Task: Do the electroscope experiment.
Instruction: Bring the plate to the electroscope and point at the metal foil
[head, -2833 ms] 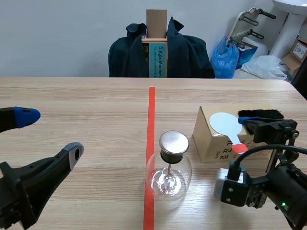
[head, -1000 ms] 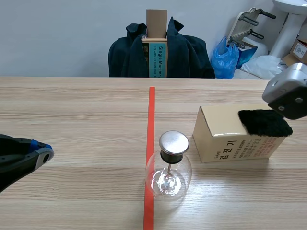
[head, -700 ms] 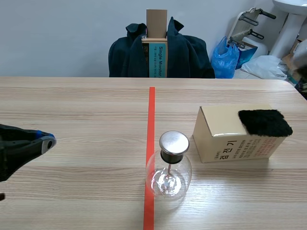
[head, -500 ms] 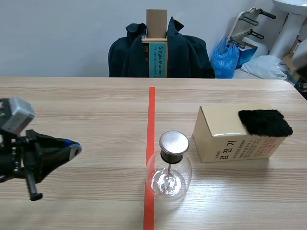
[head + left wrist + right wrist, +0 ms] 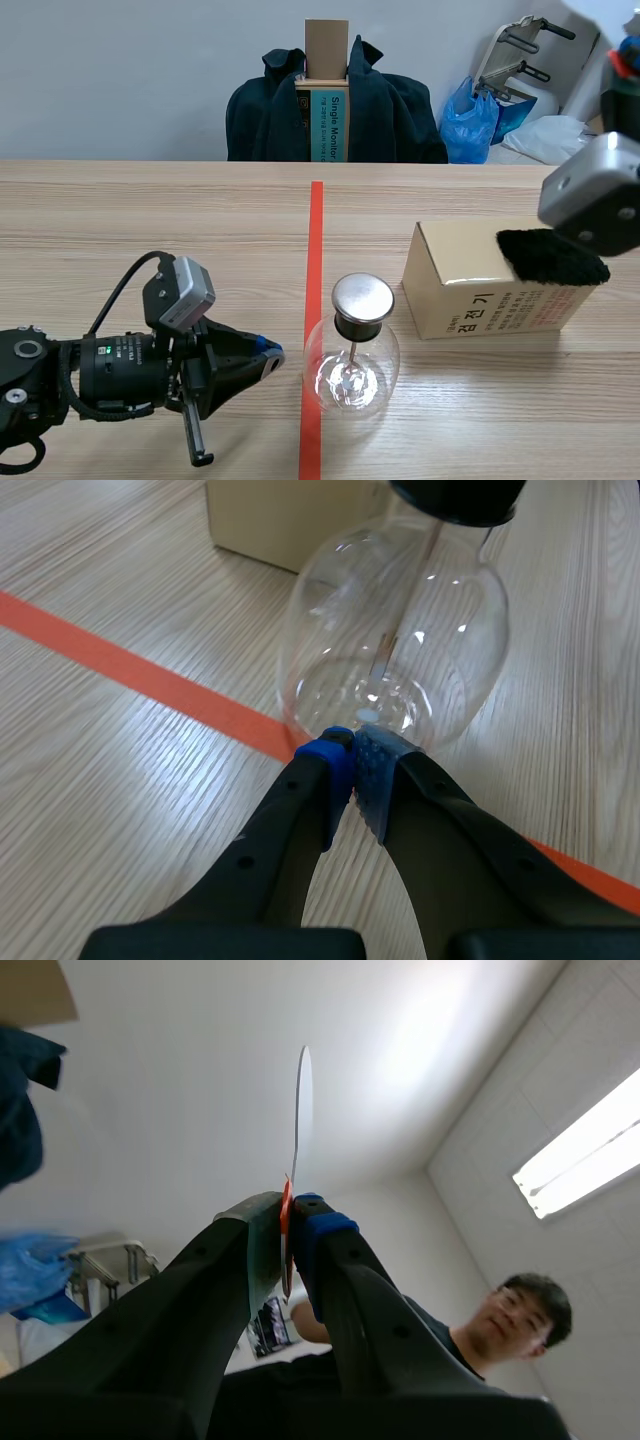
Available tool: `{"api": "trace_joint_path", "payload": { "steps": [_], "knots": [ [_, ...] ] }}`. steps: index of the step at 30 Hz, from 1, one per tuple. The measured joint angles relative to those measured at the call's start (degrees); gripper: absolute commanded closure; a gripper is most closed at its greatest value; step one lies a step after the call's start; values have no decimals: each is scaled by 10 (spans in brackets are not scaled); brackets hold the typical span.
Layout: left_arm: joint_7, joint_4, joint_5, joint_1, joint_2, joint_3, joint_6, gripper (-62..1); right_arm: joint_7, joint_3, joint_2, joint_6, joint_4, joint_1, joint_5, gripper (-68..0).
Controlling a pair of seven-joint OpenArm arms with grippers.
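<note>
The electroscope (image 5: 351, 350), a round glass flask with a metal cap and rod, stands on the red tape line. My left gripper (image 5: 266, 361) is held low above the table just left of it, shut on nothing. In the left wrist view its blue tips (image 5: 352, 756) meet in front of the foot of the flask (image 5: 400, 630). My right arm (image 5: 592, 205) is raised at the far right. Its gripper (image 5: 290, 1222) is shut on the red handle of a thin white disc paddle (image 5: 301, 1110), seen edge-on and pointing upward. A black fur pad (image 5: 553, 255) lies on the cardboard box (image 5: 470, 290).
The cardboard box stands right of the flask, also visible beyond it from the left wrist (image 5: 290, 520). A chair draped with a dark jacket (image 5: 335, 110) is behind the table. A person (image 5: 500, 1330) shows in the right wrist view. Bare wood lies left of the tape.
My left arm has swung right above the table until its shut tips are just short of the flask. My right arm has come back into view, raised above the box's right end.
</note>
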Motion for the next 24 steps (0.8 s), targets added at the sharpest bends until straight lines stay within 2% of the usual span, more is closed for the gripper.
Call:
{"api": "trace_joint_path", "payload": {
  "steps": [6, 16, 24],
  "knots": [
    [0, -2, 5, 0, 6, 1, 0, -27, 75, 0, -20, 5, -71, 0, -59, -9],
    [2, -2, 5, 0, 6, 1, 0, -27, 175, 0, -20, 5, -185, 0, -100, -9],
    [2, -2, 5, 0, 6, 1, 0, -27, 235, 0, -20, 4, -209, 0, -117, -9]
  ]
}}
